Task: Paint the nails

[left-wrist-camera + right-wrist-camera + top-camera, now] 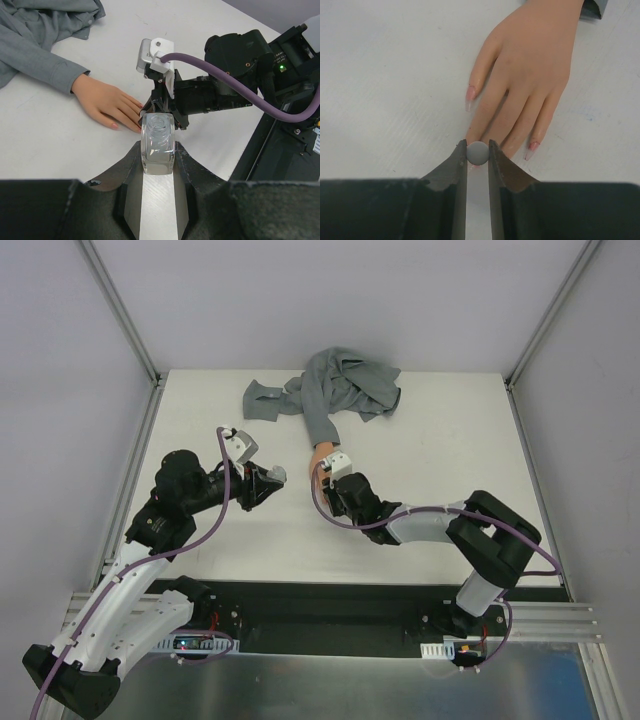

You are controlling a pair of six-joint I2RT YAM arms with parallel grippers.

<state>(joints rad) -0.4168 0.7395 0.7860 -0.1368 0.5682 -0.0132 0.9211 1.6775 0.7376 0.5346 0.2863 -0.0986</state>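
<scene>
Right jaws are clamping the grey cap (478, 152) near the nails (471, 93); left jaws are gripping the clear bottle (158, 145). Advice: short light strokes, keeping off skin

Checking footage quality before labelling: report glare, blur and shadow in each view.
Top external: even, soft light, only faint shadows on the table. Left wrist: the clear bottle in the left gripper shows bright reflections; mannequin hand sharp. Right wrist: glossy highlights on the nails; right gripper dark around grey cap.

We see only the outer nails (471, 93); the grey cap (478, 152) hides the rest, and the sleeve (594, 7) is cut off far right.
</scene>
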